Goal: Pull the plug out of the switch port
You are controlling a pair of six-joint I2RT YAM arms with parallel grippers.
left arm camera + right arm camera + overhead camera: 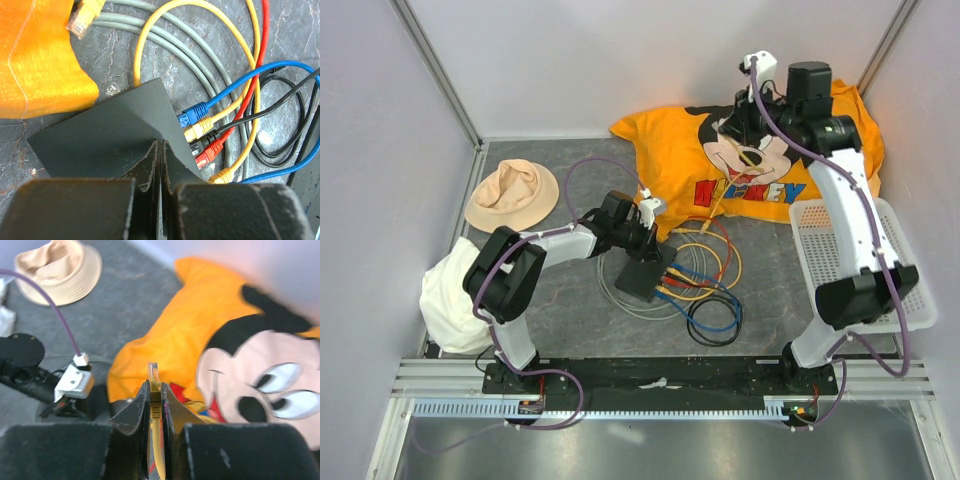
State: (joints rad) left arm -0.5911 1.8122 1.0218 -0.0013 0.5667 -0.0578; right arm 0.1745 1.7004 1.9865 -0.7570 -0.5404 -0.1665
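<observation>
The switch [642, 278] is a flat dark grey box on the mat; it also shows in the left wrist view [110, 135]. Blue [192, 114], yellow [197, 129], black [202, 142] and red [210, 152] plugs sit in its side sockets. My left gripper [160, 142] is shut and empty, its tips on or just above the switch's top near the socket edge [650, 240]. My right gripper [154, 385] is shut on a yellow plug [154, 375], its clear tip sticking out past the fingers. It is raised over the orange shirt [748, 125], away from the switch.
An orange Mickey shirt [770, 150] lies at the back. A beige hat [512, 195] is at back left, a white cloth [448, 290] at left, a white mesh basket [910, 300] at right. Coloured cable loops [710, 300] spread right of the switch. A loose yellow plug [82, 17] lies by the shirt.
</observation>
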